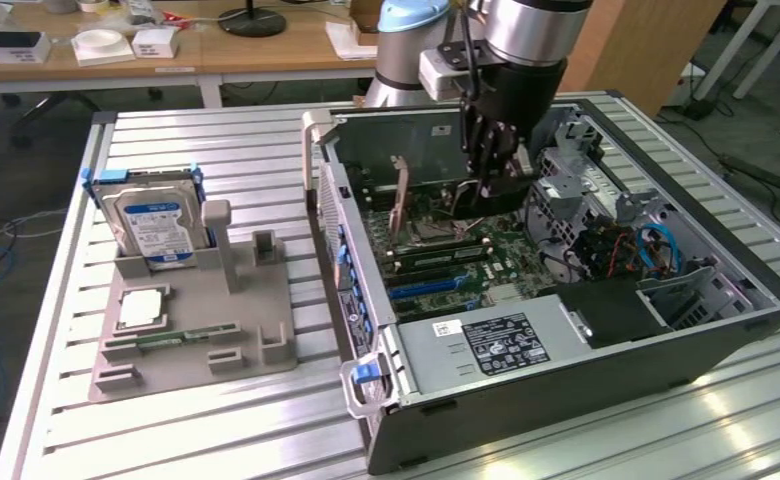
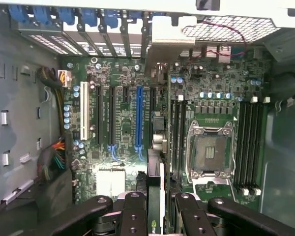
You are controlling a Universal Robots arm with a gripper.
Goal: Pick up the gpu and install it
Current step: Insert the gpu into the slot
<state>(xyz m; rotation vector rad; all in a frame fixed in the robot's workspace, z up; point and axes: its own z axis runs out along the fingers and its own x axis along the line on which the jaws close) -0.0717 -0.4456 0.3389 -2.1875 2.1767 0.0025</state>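
Note:
Inside the open computer case (image 1: 750, 310), my gripper (image 1: 494, 170) hangs over the motherboard (image 1: 490, 255), shut on the gpu (image 1: 486, 197). The card is dark from the side and is held on edge. In the wrist view the gpu (image 2: 156, 162) shows edge-on as a thin dark strip. It sits between my two black fingers (image 2: 134, 214), with the gripper (image 2: 160, 216) closed on its near end. Its pale metal bracket end (image 2: 168, 39) reaches toward the case's slot openings. The card hovers above the board beside the blue slot (image 2: 138, 118), apart from it.
On the exterior view's left, a grey fixture (image 1: 250, 335) holds a silver hard drive with a blue label (image 1: 157, 225), a square chip (image 1: 141, 308) and a thin green stick (image 1: 170, 340). The power supply (image 1: 497, 345) fills the case's near end. Cables and drive cages (image 1: 630, 245) crowd the right side.

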